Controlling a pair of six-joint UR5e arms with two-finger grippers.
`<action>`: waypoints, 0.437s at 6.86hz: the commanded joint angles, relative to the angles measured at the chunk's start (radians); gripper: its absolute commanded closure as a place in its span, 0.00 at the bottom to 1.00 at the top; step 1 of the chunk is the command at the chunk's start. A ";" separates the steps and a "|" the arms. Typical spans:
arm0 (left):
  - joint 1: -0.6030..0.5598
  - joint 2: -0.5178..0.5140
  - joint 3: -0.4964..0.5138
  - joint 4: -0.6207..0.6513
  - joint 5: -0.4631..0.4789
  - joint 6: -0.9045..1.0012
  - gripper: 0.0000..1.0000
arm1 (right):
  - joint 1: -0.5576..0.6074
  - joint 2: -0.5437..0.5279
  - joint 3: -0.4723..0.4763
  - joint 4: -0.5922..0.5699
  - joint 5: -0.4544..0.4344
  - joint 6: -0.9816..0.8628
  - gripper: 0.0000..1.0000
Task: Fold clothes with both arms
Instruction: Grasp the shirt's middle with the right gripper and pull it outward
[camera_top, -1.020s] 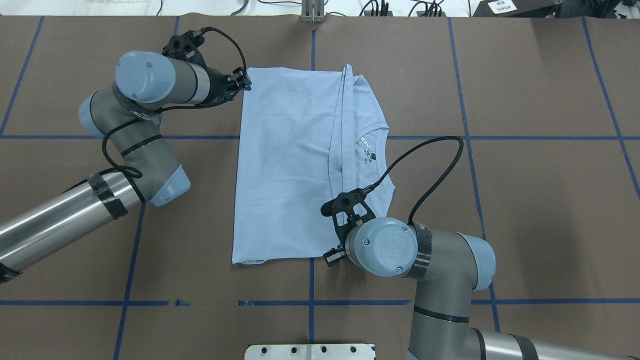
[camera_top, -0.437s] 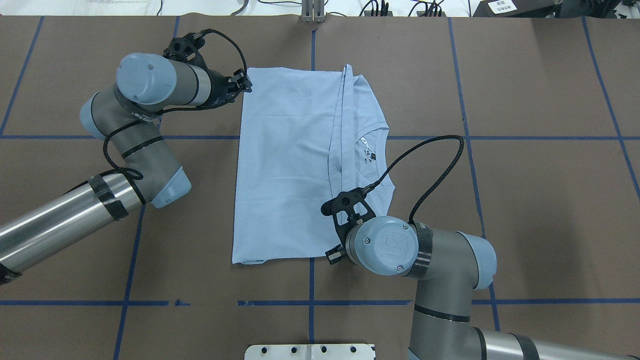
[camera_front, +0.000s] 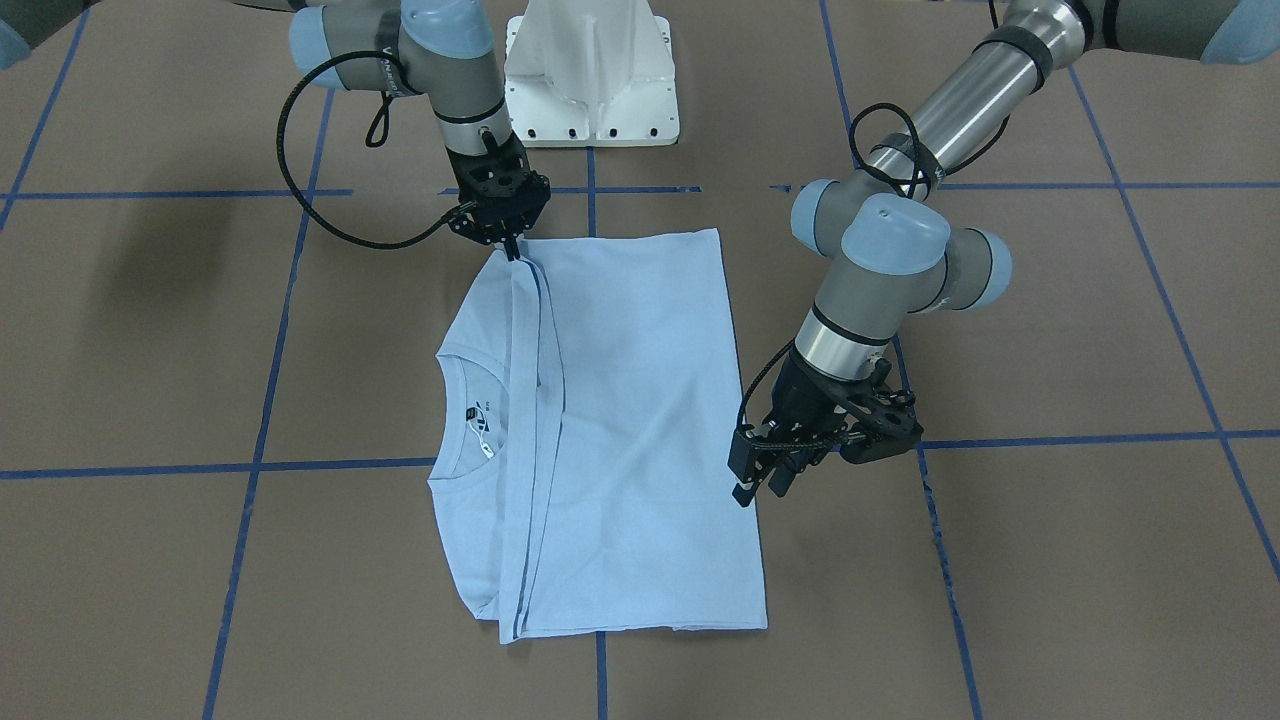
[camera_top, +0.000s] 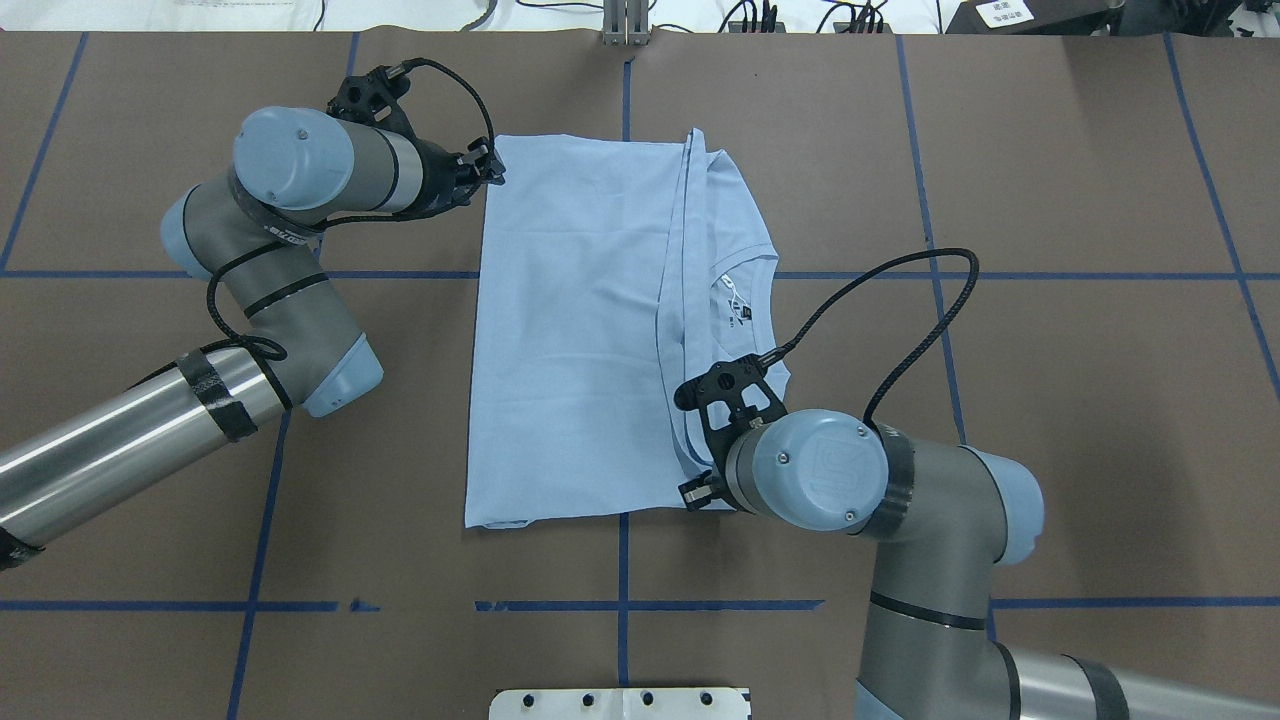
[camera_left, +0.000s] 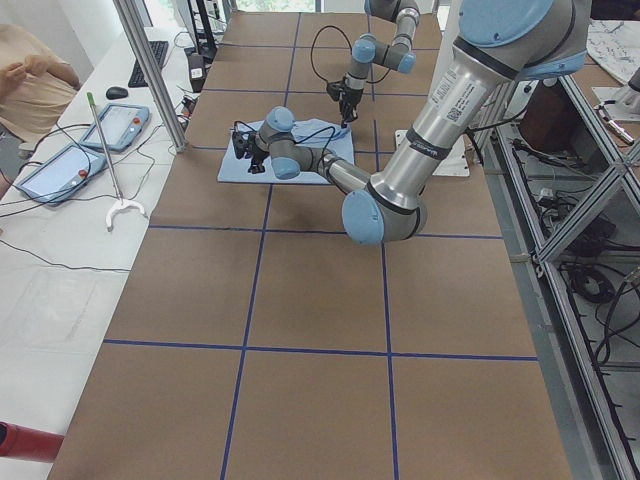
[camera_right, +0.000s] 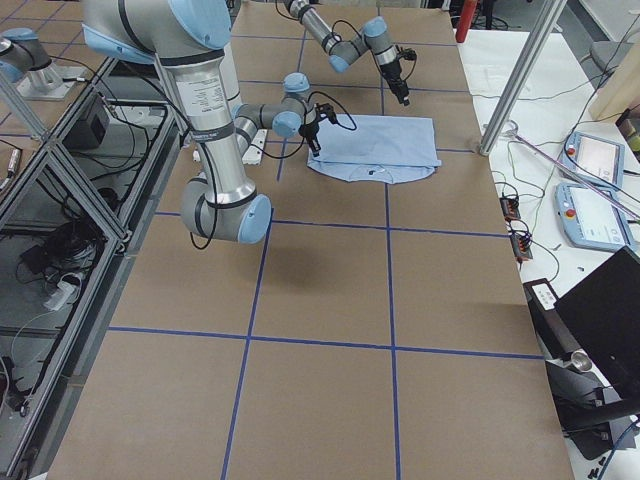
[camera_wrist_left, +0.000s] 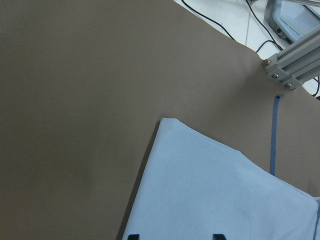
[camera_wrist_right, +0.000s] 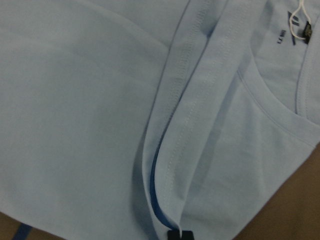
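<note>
A folded light blue T-shirt (camera_top: 570, 330) lies flat on the brown surface (camera_top: 1080, 420). The right tool (camera_front: 513, 247) is clamped on its robot-side hem, while the left tool (camera_front: 750, 488) hangs spread apart at its left edge.

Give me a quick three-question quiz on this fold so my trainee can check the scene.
1. True or false: the left end effector is shut on the T-shirt.
2. Where does the right end effector grip? A a sleeve; B the folded hem edge, at its end nearest the robot; C the neck label.
3. Fill in: the collar lies toward the robot's ____ side.
Key: 1 false, its fingers stand open; 2 B; 3 right.
</note>
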 joint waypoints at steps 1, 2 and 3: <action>0.000 -0.001 -0.010 0.000 0.001 -0.016 0.42 | -0.038 -0.111 0.060 0.002 -0.031 0.136 1.00; -0.001 -0.001 -0.016 0.002 0.001 -0.014 0.42 | -0.072 -0.117 0.081 -0.001 -0.057 0.228 1.00; 0.000 -0.001 -0.016 0.000 0.001 -0.016 0.42 | -0.074 -0.119 0.089 -0.003 -0.054 0.232 0.81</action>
